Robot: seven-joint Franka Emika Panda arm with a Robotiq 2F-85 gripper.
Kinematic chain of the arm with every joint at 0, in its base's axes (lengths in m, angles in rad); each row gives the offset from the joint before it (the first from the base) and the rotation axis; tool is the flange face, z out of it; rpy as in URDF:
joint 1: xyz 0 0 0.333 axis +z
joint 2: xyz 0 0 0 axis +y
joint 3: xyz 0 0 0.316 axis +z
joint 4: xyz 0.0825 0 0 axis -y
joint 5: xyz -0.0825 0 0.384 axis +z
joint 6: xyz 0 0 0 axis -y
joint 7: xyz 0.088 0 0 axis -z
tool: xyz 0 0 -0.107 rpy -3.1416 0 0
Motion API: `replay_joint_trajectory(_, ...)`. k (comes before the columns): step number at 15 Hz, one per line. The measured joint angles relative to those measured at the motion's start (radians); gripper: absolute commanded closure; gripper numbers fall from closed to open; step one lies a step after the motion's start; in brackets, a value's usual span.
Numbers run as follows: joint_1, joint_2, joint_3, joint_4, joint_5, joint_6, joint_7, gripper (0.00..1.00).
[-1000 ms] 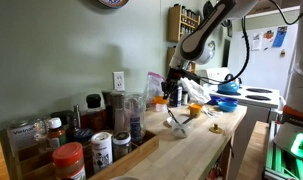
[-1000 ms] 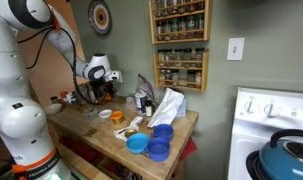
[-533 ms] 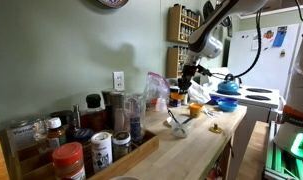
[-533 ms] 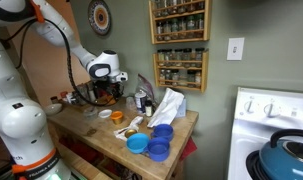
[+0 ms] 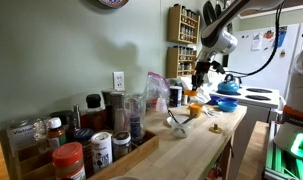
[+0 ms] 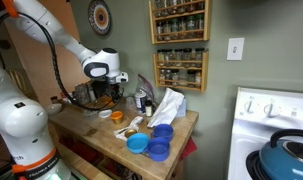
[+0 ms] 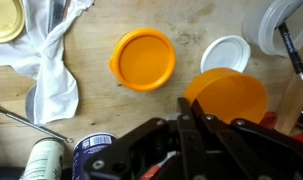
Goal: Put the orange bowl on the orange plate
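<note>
In the wrist view the orange plate [image 7: 143, 60] lies flat on the wooden counter [image 7: 101, 100]. The orange bowl [image 7: 234, 95] hangs to its right, above the counter, with its rim pinched between my fingers. My gripper [image 7: 190, 104] is shut on that rim, beside the plate and not over it. In both exterior views the gripper [image 5: 200, 73] [image 6: 113, 84] hovers above the counter. The plate also shows in an exterior view [image 6: 119, 116]. The bowl can be made out in an exterior view, too.
A white cloth [image 7: 51, 60] lies left of the plate and a white lid [image 7: 226, 52] lies to its right. Blue bowls [image 6: 156, 140] stand near the counter's edge. Jars [image 5: 66, 150] crowd one end. A stove with a blue pot [image 5: 227, 100] stands beyond.
My arm has lifted and swung along the counter with the orange bowl in the gripper, away from the back wall and toward the plate.
</note>
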Motion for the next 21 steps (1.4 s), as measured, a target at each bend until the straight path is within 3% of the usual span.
replay_joint_trajectory(2, 0.006, 0.002, -0.005, 0.001, -0.037, 0.016, 0.020, 0.99)
replay_joint_trajectory(6, -0.023, 0.019, -0.003, -0.001, -0.317, 0.036, 0.178, 0.99)
replay_joint_trajectory(8, -0.030, 0.029, -0.004, -0.006, -0.386, 0.036, 0.208, 0.96)
replay_joint_trajectory(21, -0.014, 0.058, -0.018, -0.006, -0.388, 0.037, 0.200, 0.99)
